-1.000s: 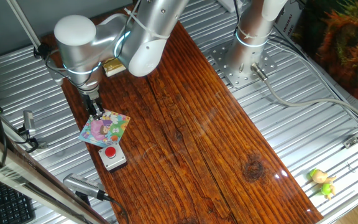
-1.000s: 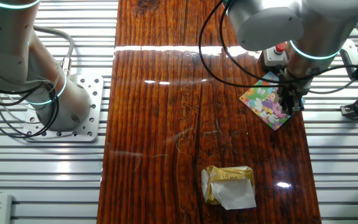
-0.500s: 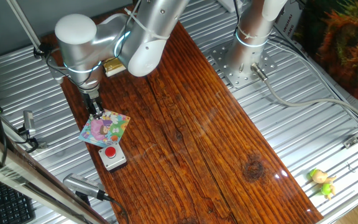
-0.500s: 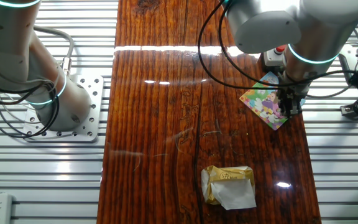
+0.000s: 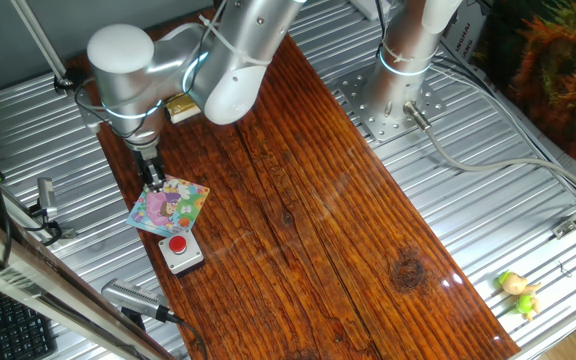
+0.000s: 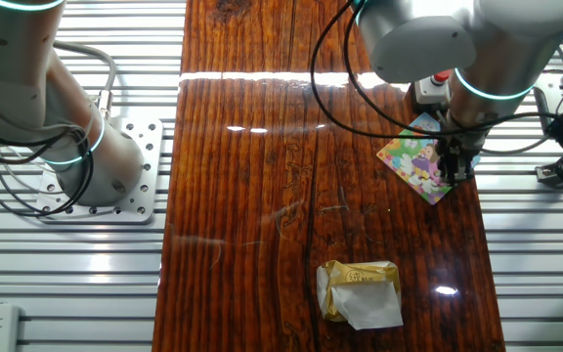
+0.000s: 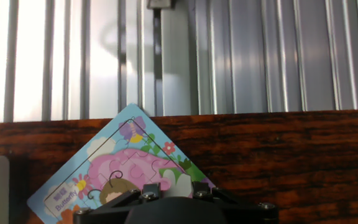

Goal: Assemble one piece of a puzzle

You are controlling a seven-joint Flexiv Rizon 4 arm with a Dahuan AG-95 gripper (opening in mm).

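Note:
The puzzle point(image 5: 171, 208) is a small pastel board lying flat near the wooden table's left edge. It also shows in the other fixed view point(image 6: 416, 158) and fills the lower left of the hand view point(image 7: 120, 165). My gripper point(image 5: 154, 180) point(image 6: 454, 168) points straight down with its tips on the board's corner area. In the hand view the gripper point(image 7: 173, 186) has its jaws close together around a small pale piece sitting on the pink part of the picture. The hand's dark body hides the lower part of the board.
A grey box with a red button point(image 5: 180, 250) point(image 6: 433, 82) sits right beside the puzzle. A yellow-and-white block point(image 6: 360, 291) point(image 5: 181, 107) lies farther along the table. A second arm's base point(image 5: 398, 95) stands on the ribbed metal surround, and a small toy point(image 5: 518, 291) lies at the far corner.
Nothing has visibly changed. The gripper stays on the same spot of the puzzle in both fixed views.

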